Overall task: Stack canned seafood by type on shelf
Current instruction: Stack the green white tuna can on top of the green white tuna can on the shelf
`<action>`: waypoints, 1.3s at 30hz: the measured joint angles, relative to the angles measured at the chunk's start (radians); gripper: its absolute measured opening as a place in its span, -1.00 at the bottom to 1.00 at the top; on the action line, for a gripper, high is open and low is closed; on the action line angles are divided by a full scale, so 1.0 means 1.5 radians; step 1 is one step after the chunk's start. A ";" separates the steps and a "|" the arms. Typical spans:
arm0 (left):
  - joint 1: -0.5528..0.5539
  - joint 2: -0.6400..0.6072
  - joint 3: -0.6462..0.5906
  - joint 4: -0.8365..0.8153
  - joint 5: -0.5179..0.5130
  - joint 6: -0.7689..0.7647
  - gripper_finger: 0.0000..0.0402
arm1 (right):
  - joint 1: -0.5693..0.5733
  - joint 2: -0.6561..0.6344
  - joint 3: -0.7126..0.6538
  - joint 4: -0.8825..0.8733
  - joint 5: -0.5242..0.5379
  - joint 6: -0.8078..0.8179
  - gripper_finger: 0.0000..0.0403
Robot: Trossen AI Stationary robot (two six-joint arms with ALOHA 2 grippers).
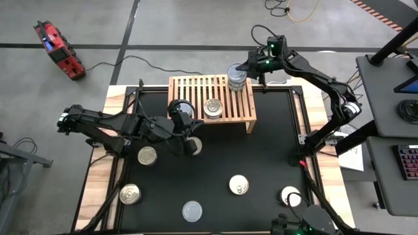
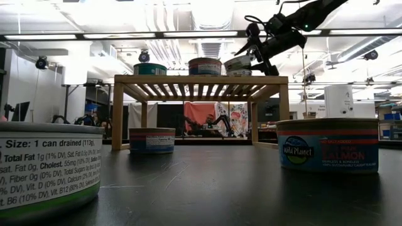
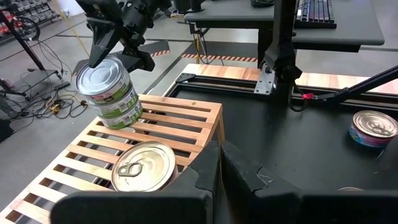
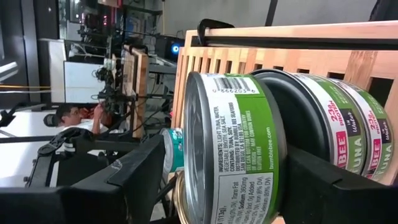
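- Right claw (image 1: 243, 70) is sitting at the far right corner of the low light-wood slatted shelf (image 1: 189, 88), fingers spread around the top green-label tuna tin (image 4: 233, 149) of a stack of about 3 (image 1: 236, 76); grip or release, cannot tell.
- Stack is leaning slightly in the left wrist view.
- Left claw (image 1: 183, 140) is pinched fully closed, holding nothing, hovering over the black desk (image 1: 261, 150) just in front of the shelf.
- 1 gold-lidded pull-tab can (image 1: 212, 108) is resting mid-shelf.
- 6 loose round tins, e.g. (image 1: 239, 185), are waiting on the desk.
- Step: placing tuna on the stack. Next is probably calling for backing off cleanly without knocking it.
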 joint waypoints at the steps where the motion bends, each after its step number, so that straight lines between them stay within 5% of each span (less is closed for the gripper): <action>1: 0.000 0.000 0.000 0.000 0.000 -0.001 -1.00 | 0.000 0.000 0.000 0.000 0.000 0.000 0.27; 39: 0.000 0.000 0.000 -0.003 0.002 -0.004 -1.00 | -0.049 -0.003 0.001 -0.038 -0.063 -0.010 0.28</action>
